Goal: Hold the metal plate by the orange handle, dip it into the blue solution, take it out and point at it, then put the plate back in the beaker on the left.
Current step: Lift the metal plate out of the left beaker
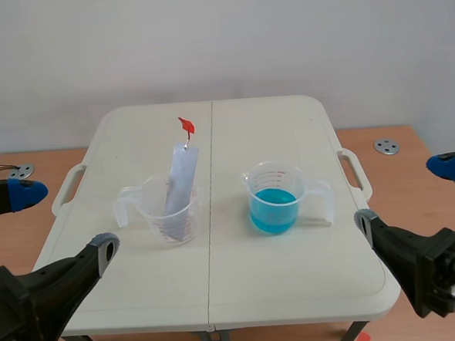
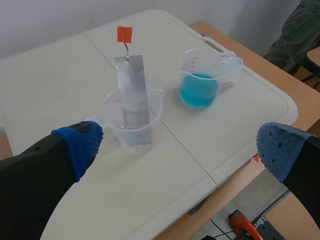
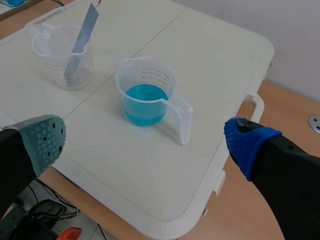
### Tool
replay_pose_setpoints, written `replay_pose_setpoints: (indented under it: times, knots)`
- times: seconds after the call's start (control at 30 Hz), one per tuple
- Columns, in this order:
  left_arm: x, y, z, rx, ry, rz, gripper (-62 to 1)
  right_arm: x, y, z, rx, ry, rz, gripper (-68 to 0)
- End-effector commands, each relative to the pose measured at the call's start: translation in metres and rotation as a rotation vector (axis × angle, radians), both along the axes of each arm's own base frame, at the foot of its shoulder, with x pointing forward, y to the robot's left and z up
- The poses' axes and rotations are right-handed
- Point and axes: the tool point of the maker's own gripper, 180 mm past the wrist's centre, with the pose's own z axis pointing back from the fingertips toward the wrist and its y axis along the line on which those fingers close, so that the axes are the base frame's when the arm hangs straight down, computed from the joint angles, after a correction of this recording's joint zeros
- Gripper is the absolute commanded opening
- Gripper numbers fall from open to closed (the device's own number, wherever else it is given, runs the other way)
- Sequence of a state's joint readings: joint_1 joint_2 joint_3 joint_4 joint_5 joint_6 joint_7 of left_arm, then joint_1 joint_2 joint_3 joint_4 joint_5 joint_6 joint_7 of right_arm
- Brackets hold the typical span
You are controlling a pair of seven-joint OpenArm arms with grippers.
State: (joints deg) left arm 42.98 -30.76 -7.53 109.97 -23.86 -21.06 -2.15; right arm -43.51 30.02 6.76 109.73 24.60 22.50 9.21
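Note:
A grey metal plate [image 1: 181,177] leans upright in the clear left beaker [image 1: 167,214], with its orange handle [image 1: 186,127] sticking up above it. To the right stands the beaker of blue solution [image 1: 275,208]. My left gripper [image 1: 61,221] hovers open at the table's near left, short of the plate [image 2: 132,92] and its beaker [image 2: 136,131]. At the near right, my right gripper [image 1: 407,194] is open too, and the blue solution [image 3: 145,110] lies just ahead of its fingers. In the right wrist view the plate [image 3: 80,42] shows further off to the side. Neither gripper holds anything.
Both beakers stand on a white folding table [image 1: 220,295] with a centre seam and side handles [image 1: 357,170]. Wooden surface surrounds it, with a metal disc [image 1: 386,146] at the right and another [image 1: 20,171] at the left.

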Motion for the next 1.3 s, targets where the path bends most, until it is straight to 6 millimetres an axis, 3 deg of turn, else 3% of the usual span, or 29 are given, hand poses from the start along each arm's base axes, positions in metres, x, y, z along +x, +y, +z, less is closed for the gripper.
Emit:
replay_pose_setpoints:
  times: [0.0,0.93,0.97,1.0,1.17,1.27]
  knots:
    - [0.0010,-0.0037,0.0057,-0.026,-0.018,-0.003,1.4,0.0042,0.0036,0.0110,0.012,-0.041,0.013,-1.2]
    - [0.0011,-0.0037,0.0058,-0.026,-0.018,-0.003,1.4,0.0042,0.0036,0.0110,0.013,-0.041,0.013,-1.2]
    - [0.0011,-0.0037,0.0058,-0.026,-0.018,-0.003,-0.5,0.0042,0.0036,0.0109,0.015,-0.041,0.011,-1.2]
    - [0.0010,-0.0037,0.0058,-0.026,-0.018,-0.003,-7.9,0.0041,0.0036,0.0106,0.015,-0.041,0.008,-1.2]
    - [0.0006,-0.0035,0.0041,-0.020,-0.011,-0.004,-59.6,0.0037,0.0036,0.0094,0.008,-0.039,0.008,-1.2]
    - [0.0006,-0.0035,0.0040,-0.020,-0.010,-0.003,-59.1,0.0037,0.0036,0.0092,0.006,-0.039,0.009,-1.2]
